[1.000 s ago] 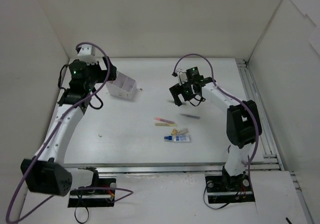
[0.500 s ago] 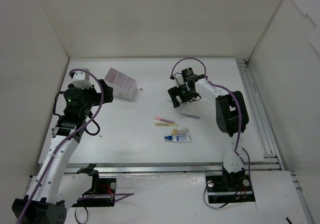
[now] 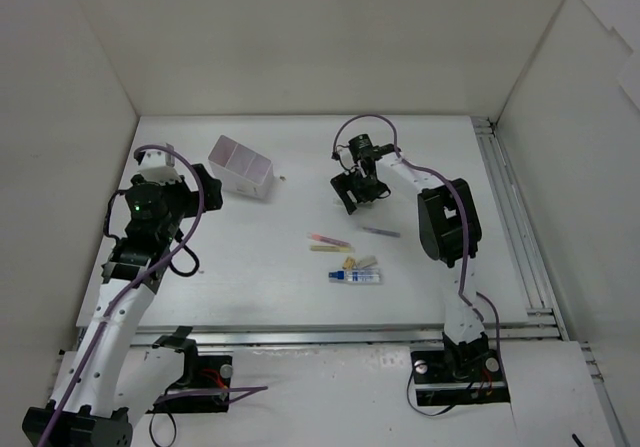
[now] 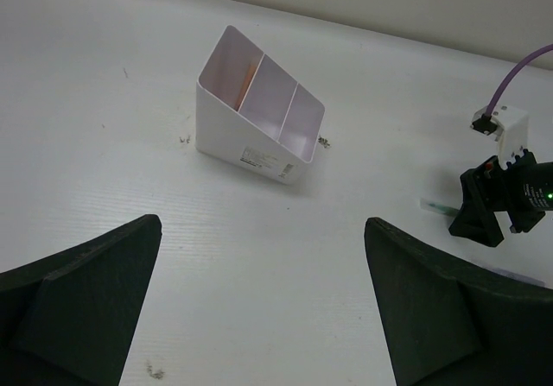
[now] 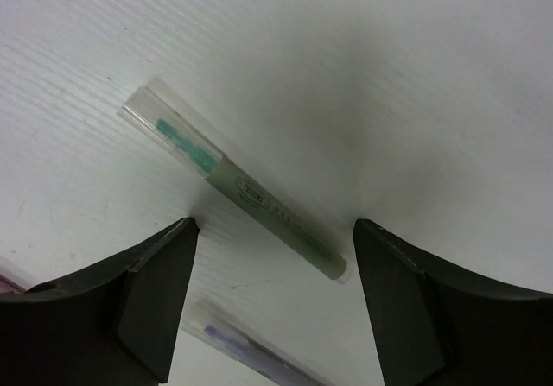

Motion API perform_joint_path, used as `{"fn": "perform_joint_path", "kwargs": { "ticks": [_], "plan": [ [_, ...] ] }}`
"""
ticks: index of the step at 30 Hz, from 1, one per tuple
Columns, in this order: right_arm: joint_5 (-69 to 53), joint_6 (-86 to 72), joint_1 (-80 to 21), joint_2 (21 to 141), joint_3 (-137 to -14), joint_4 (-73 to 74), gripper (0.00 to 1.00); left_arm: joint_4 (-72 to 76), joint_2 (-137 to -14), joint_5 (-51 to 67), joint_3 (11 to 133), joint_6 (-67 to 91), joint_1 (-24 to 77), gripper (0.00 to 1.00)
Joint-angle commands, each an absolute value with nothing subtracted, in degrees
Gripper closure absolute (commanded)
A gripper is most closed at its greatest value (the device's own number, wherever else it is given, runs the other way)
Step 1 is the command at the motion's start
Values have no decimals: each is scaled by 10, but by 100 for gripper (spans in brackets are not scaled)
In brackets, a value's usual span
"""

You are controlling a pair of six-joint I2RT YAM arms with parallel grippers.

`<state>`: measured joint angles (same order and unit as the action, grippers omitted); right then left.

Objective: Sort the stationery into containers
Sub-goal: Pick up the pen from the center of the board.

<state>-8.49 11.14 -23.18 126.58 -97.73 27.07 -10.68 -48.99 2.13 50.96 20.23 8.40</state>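
Observation:
The white divided box (image 3: 242, 166) (image 4: 257, 105) stands at the back left, with a reddish pen (image 4: 246, 79) in its left compartment. My left gripper (image 3: 200, 185) (image 4: 262, 230) hangs open and empty, near and left of the box. My right gripper (image 3: 352, 195) (image 5: 275, 226) is low over the table, open, its jaws straddling a green pen (image 5: 242, 187) (image 4: 436, 205) without touching it. A dark purple pen (image 3: 381, 232) (image 5: 251, 356) lies just beside it. Nearer lie a pink pen (image 3: 328, 239), a yellow pen (image 3: 330, 249), tan eraser bits (image 3: 360, 262) and a blue-and-white tube (image 3: 356, 277).
White walls close in the table on the left, back and right. A metal rail (image 3: 510, 217) runs along the right edge. The right arm's dark elbow (image 3: 447, 222) stands tall near the loose stationery.
My left arm has drawn back from the box toward the near left, still open. My right gripper has moved down over the green pen, its jaws narrowing.

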Motion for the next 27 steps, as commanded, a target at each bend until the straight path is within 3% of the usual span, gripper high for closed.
{"fn": "perform_joint_path", "kwargs": {
  "ticks": [1,5,6,12,21,27],
  "plan": [
    [-48,123,-249,1280,-1002,310,31,-91,-477,6,513,202,84,0],
    [-39,127,-262,1273,-991,309,58,-95,-467,3,510,201,84,0],
    [-40,127,-261,1270,-987,310,72,-96,-463,3,510,202,84,0],
    [-67,145,-263,1250,-969,306,98,-97,-464,10,507,207,84,0],
    [-59,202,-289,1159,-947,236,100,-88,-512,103,528,237,84,0],
    [-91,206,-332,1038,-832,145,100,-82,-571,161,563,259,103,0]
  ]
}}
